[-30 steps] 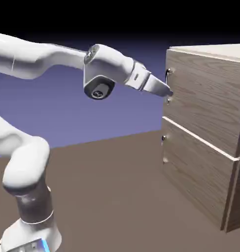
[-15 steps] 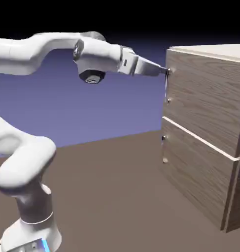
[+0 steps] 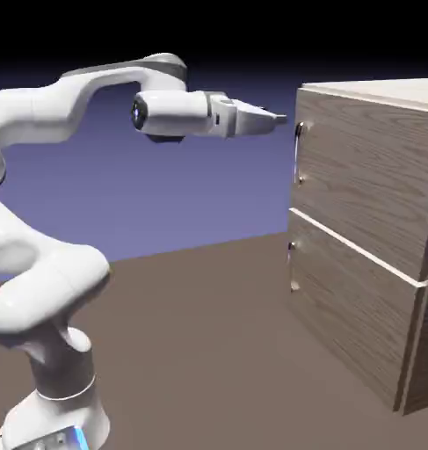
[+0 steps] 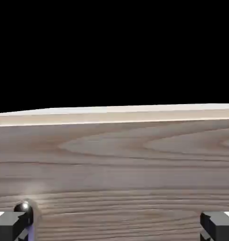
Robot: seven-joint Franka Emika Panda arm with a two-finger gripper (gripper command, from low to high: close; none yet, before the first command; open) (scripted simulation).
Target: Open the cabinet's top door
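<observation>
The cabinet (image 3: 375, 237) of light wood grain stands at the exterior view's right. Its top door (image 3: 362, 180) is flush with the front, and the thin metal bar handle (image 3: 298, 151) runs down its left edge. My gripper (image 3: 279, 118) points level at the cabinet, a short gap left of the handle's upper end, touching nothing. In the hand view the top door's wood (image 4: 135, 174) fills the lower half. The two fingertips (image 4: 10, 226) sit far apart at the bottom corners with nothing between them, so my gripper (image 4: 114, 228) is open. A shiny handle mount (image 4: 24, 207) shows beside the left tip.
The lower matching panel (image 3: 349, 308) sits under a pale seam (image 3: 358, 250), with its own small handle (image 3: 293, 264). The brown floor (image 3: 208, 352) spreads before the cabinet. My arm's base (image 3: 59, 387) rises at the lower left.
The hand rose from the handle's lower part to its top, leveled out, and drew back slightly to the left, away from the door. The door has not moved.
</observation>
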